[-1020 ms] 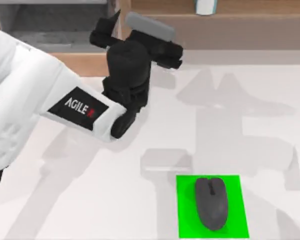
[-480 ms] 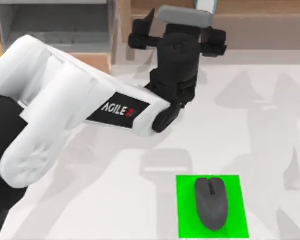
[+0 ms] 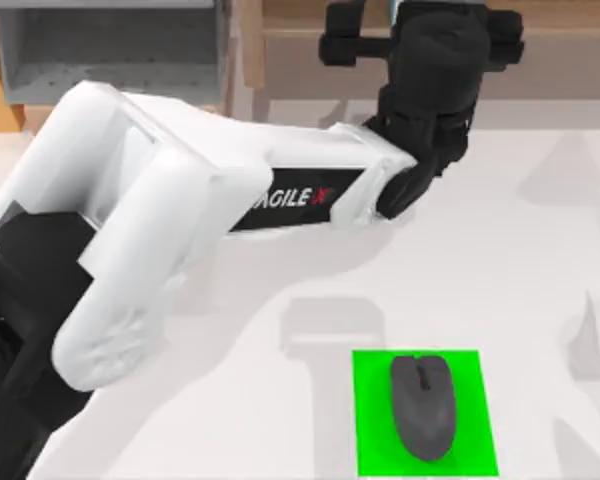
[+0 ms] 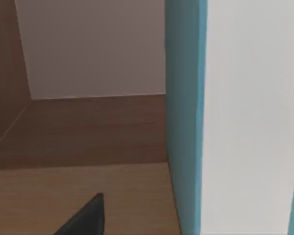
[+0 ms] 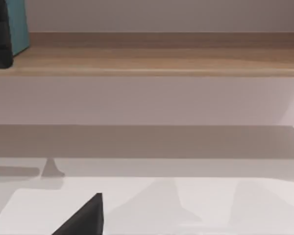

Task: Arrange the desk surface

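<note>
Your left gripper [image 3: 432, 15] is up at the wooden shelf [image 3: 550, 60] along the far edge of the desk surface [image 3: 230, 400], its black wrist hanging over the shelf's front edge. From the left wrist view, a blue and white book [image 4: 225, 117] stands upright on the shelf board right in front of that camera, very near; one dark finger [image 4: 85, 218] shows low in that view, and you cannot tell whether the fingers are apart or together. The step in hand looks like reaching for that book, or setting it there. The white desk spreads out in front of the shelf; well in front of it, a dark mouse [image 3: 423, 405] lies on a green pad [image 3: 375, 450]. Next, you probably need to line the fingers on either side of the book's spine before closing, keeping it upright. Your right arm is parked low, its camera facing the shelf.
</note>
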Controlling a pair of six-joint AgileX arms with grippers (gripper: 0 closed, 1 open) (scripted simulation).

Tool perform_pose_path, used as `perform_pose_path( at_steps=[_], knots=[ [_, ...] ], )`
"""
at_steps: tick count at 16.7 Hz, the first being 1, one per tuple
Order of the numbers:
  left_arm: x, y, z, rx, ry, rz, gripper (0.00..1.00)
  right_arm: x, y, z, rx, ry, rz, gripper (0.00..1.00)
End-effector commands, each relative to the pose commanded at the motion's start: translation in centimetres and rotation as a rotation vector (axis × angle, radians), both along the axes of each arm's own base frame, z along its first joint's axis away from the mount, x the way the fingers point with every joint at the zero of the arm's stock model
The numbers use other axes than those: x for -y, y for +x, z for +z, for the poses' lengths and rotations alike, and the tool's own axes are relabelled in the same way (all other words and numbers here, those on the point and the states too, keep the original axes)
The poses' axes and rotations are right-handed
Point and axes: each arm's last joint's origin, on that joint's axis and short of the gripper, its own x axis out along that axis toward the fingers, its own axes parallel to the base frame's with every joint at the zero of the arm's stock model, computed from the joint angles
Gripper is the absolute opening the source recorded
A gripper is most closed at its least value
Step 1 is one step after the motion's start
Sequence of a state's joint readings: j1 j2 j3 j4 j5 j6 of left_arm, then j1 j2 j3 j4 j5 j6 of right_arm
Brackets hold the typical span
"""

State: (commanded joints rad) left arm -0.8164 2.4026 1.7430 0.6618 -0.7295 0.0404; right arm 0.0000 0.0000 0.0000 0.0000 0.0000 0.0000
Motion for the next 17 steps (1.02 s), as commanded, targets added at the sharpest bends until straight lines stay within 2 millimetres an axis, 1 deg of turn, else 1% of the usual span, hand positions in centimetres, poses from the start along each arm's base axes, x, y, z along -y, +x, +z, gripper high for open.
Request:
perform_pose_path(
  at_steps=[3,5,12,17],
  knots=[
    [0.6,1.1,2.1,0.013,-0.035,0.026,1.0,0.0,0.0,0.0,0.0,0.0,0.0,1.0],
    [0.7,1.5,2.9,0.015,-0.044,0.041,1.0,0.0,0.0,0.0,0.0,0.0,0.0,1.0],
    [0.8,1.4,3.2,0.018,-0.047,0.039,1.0,0.0,0.0,0.0,0.0,0.0,0.0,1.0],
    [0.8,3.1,3.0,0.015,-0.045,0.042,1.0,0.0,0.0,0.0,0.0,0.0,0.0,1.0]
  ],
)
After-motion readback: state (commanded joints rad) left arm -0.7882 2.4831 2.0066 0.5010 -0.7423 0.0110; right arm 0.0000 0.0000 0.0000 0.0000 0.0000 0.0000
